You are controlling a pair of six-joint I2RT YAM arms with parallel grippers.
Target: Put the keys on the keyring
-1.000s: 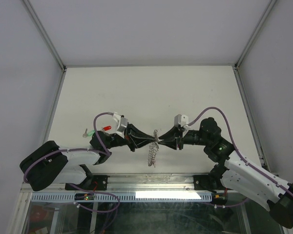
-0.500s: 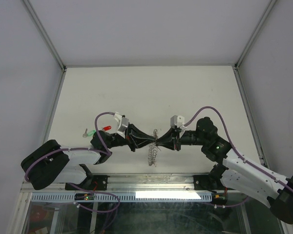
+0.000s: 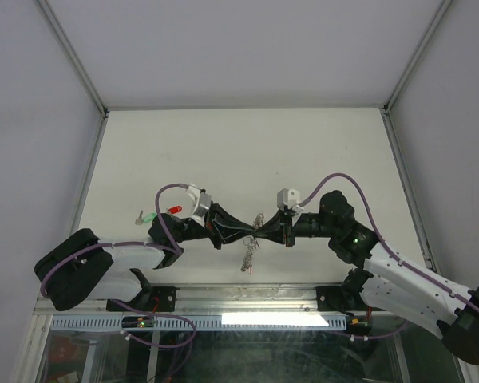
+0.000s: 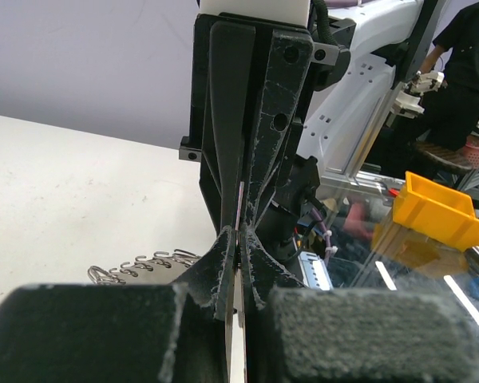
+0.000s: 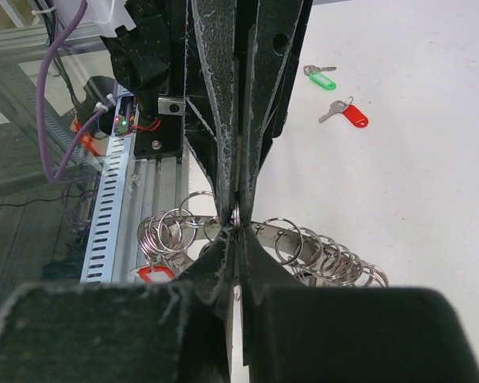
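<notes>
Left claw (image 3: 250, 233) and right claw (image 3: 263, 232) meet tip to tip above mid-bench (image 3: 247, 152). Both are pinched fully down on the keyring (image 5: 335, 259), which is held edge-on between them. Its fringe of small wire loops hangs below the tips. Green key (image 5: 322, 80) and red key (image 5: 354, 114) lie on the bench, well apart from the ring, beside the left arm.

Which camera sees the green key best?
The right wrist view: the green key is clear, tag and blade, near the red key. The top view shows just a green speck; the left wrist view misses it.
</notes>
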